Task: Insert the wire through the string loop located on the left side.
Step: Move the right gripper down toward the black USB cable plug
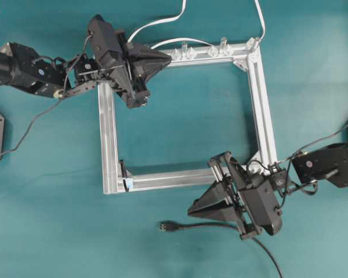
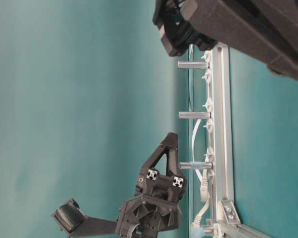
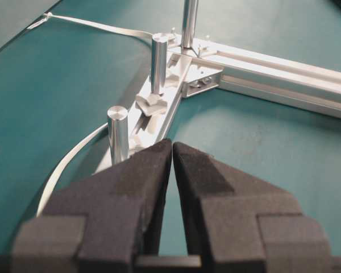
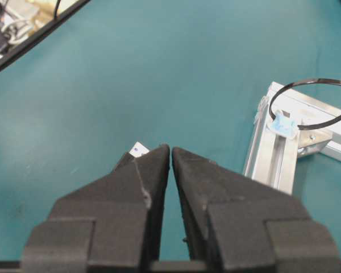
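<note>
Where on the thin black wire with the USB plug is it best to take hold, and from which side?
Probably just behind the plug of the thin black wire, coming from above. It lies flat on the teal mat, plug pointing left, so a pincer closing across the wire leaves the silvery tip free for threading.

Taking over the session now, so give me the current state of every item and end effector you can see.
wire: lying loose on the mat, plug free, not gripped, not threaded.
string loop: upright on the frame corner, nothing through it.
aluminium frame: flat on the mat.
left end effector: shut, empty.
right end effector: shut, empty, beside the frame.
</note>
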